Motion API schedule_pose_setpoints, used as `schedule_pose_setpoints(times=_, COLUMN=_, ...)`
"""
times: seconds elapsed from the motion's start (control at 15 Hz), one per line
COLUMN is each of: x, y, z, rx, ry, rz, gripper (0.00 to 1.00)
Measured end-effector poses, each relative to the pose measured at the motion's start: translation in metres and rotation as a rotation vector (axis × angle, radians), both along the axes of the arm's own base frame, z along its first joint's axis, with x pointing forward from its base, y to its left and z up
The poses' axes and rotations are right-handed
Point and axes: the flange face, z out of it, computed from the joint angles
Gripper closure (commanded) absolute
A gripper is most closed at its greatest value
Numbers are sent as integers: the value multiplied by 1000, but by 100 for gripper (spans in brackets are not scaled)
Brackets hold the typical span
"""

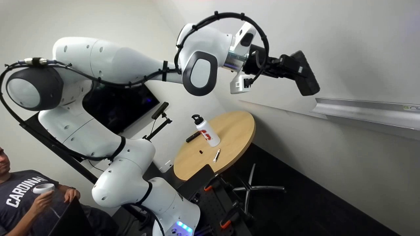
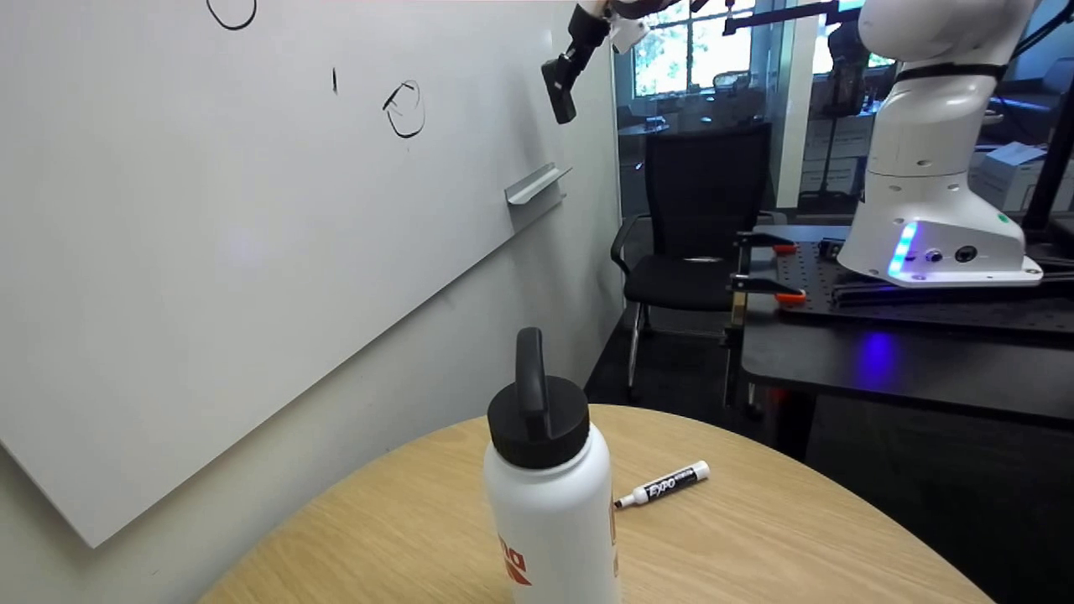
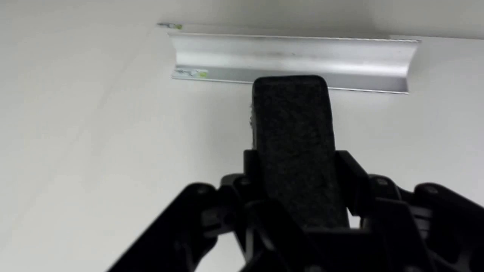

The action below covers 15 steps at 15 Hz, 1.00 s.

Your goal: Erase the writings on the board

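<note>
Pressure from my black, jointed fingers (image 3: 351, 181) pinches the black, rough-surfaced, block-shaped eraser (image 3: 295, 121) by its two long sides, one end jutting past my tips. I judge it a sensible hold: the narrow sides give me something to squeeze, and a broad face is left over for wiping. Whether the softer face looks outward I cannot tell.

In both exterior views the eraser sits crosswise at the end of my reach, tilted, near the large, smooth, white panel-like board (image 2: 210, 252); I see no sign of contact. Lower down, the long, narrow, silvery metal ledge (image 1: 370, 111) runs along part of the board's lower edge, probably there to rest pens and erasers.

What I must remove, the thin, dark pen scribbles (image 2: 334, 80), lies on that board well apart from the eraser: a broken loop nearest me, then a short stroke, then an arc cut by the view's edge. I think I should travel sideways to the loop before pressing flat, since dipping here could catch the jutting end on the ledge.

On the round, pale wooden worktop (image 2: 797, 537), the slim white marker (image 2: 663, 486) with a black label lies bare-tipped near the white cylindrical bottle (image 2: 550, 495), which stands upright; both seem safely out of my path.
</note>
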Motion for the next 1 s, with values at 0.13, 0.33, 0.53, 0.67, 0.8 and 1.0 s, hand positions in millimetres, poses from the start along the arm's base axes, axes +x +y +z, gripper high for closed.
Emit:
schedule_pose_setpoints(times=0.13, x=9, y=40, z=8, rx=-8, ry=7, rz=71, gripper=72)
schedule_pose_setpoints(times=0.33, x=15, y=90, z=15, rx=-23, ry=38, rz=158, gripper=72)
schedule_pose_setpoints(times=0.53, x=17, y=133, z=22, rx=-56, ry=54, rz=236, gripper=72)
schedule_pose_setpoints(times=0.67, x=16, y=162, z=29, rx=-91, ry=43, rz=282, gripper=72)
schedule_pose_setpoints(times=0.8, x=14, y=190, z=36, rx=-129, ry=30, rz=326, gripper=47)
schedule_pose_setpoints(times=1.0, x=12, y=197, z=36, rx=-130, ry=29, rz=335, gripper=47)
